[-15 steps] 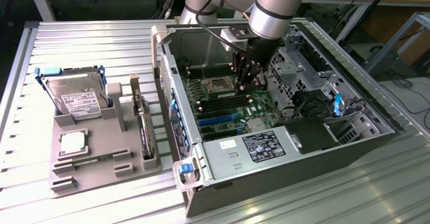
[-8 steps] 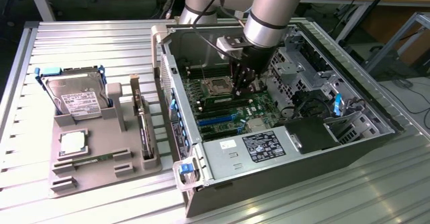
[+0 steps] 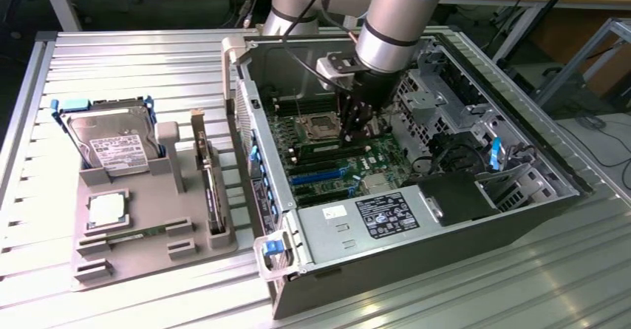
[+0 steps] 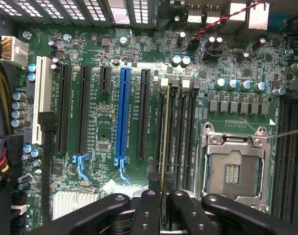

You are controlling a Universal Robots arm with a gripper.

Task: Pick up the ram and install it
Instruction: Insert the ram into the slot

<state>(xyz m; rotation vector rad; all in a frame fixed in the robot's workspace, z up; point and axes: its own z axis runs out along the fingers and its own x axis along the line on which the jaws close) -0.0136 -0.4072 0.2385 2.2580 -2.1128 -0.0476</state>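
Fingers of gripper pinch the ram edge-on: a thin green strip lined along the black slots, with tight neighbours on both sides and the socket near. Seated or not, can't tell. Case walls ring the arm closely; board print and label are too small to read.

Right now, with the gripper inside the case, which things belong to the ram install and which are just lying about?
In the job: gripper, shut on the ram; memory slots alongside it; motherboard.
Lying about: hard drive, processor chip, expansion card on the grey tray; empty processor socket.
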